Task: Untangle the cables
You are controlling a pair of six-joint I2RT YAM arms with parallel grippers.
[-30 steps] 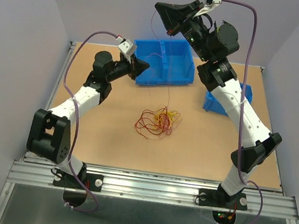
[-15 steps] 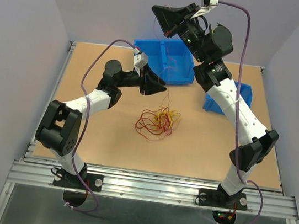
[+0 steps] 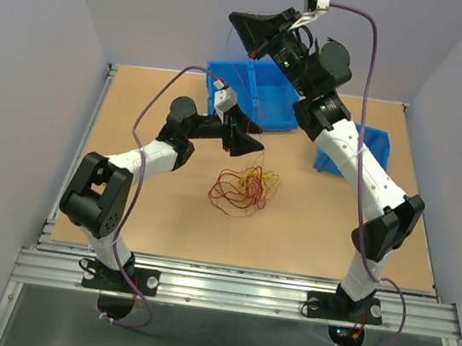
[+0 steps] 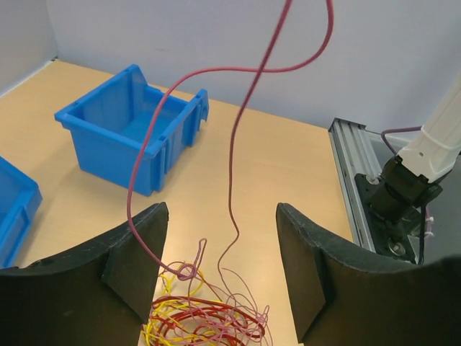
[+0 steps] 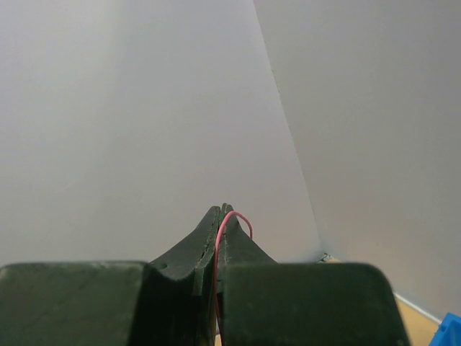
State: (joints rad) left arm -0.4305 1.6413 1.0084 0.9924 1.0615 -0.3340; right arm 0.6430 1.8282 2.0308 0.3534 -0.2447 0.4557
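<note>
The cables (image 3: 244,188) lie in a loose red, orange and yellow tangle in the middle of the tabletop. It also shows low in the left wrist view as the tangle (image 4: 205,317). My right gripper (image 3: 252,53) is raised high above the far side and shut on one red cable (image 5: 229,220), with its tips (image 5: 222,209) pinched together. That red strand (image 4: 232,144) hangs down in curves into the tangle. My left gripper (image 3: 250,146) hovers just behind the tangle, open. The hanging strand runs past the gap between its tips (image 4: 222,209), and nothing is gripped there.
A large blue bin (image 3: 254,99) stands at the back centre, right behind the left gripper. A smaller blue bin (image 3: 336,158) sits at the right beneath the right arm. The table's aluminium rail (image 4: 349,166) runs along one edge.
My left arm swung from the big blue bin toward the hanging strand, and its gripper went from shut to open. The right gripper drifted slightly left, still holding the red cable.
</note>
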